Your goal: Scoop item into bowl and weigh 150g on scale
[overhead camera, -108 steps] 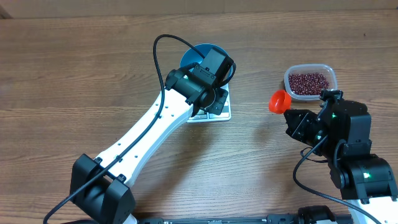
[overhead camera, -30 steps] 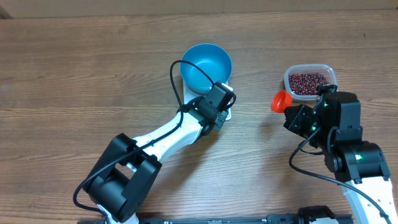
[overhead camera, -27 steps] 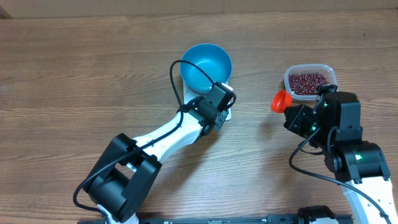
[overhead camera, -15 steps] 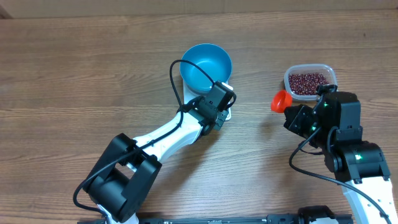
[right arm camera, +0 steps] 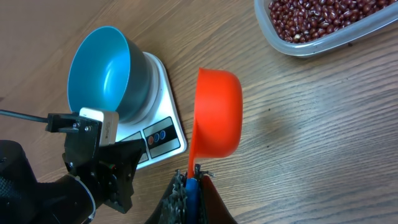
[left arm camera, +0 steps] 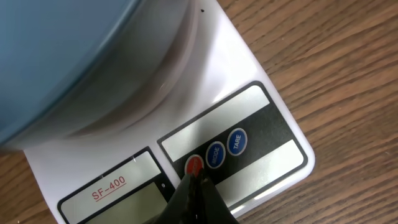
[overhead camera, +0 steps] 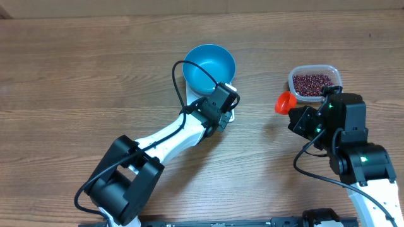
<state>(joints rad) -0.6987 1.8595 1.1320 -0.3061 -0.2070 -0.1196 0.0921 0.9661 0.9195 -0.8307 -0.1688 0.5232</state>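
Observation:
The blue bowl (overhead camera: 211, 65) stands empty on the white scale (overhead camera: 230, 115). My left gripper (overhead camera: 222, 108) is shut at the scale's front edge. In the left wrist view its closed tips (left arm camera: 194, 178) rest on the red button, beside two blue buttons, below the bowl (left arm camera: 62, 56) and the scale's top (left arm camera: 261, 118). My right gripper (right arm camera: 194, 179) is shut on the blue handle of an orange scoop (right arm camera: 219, 112), which looks empty and hangs over bare table. The item, dark red beans (overhead camera: 312, 82), fills a clear tub (right arm camera: 323, 32) just beyond the scoop (overhead camera: 284, 102).
The left arm's white link (overhead camera: 170, 135) runs diagonally from the front left up to the scale. The right arm's black body (overhead camera: 344, 135) sits at the front right, close to the tub. Bare wooden table (overhead camera: 76, 75) surrounds them.
Since the earliest frame my left gripper has drawn back from over the bowl to the scale's buttons, uncovering the bowl. Over the last second nothing has moved.

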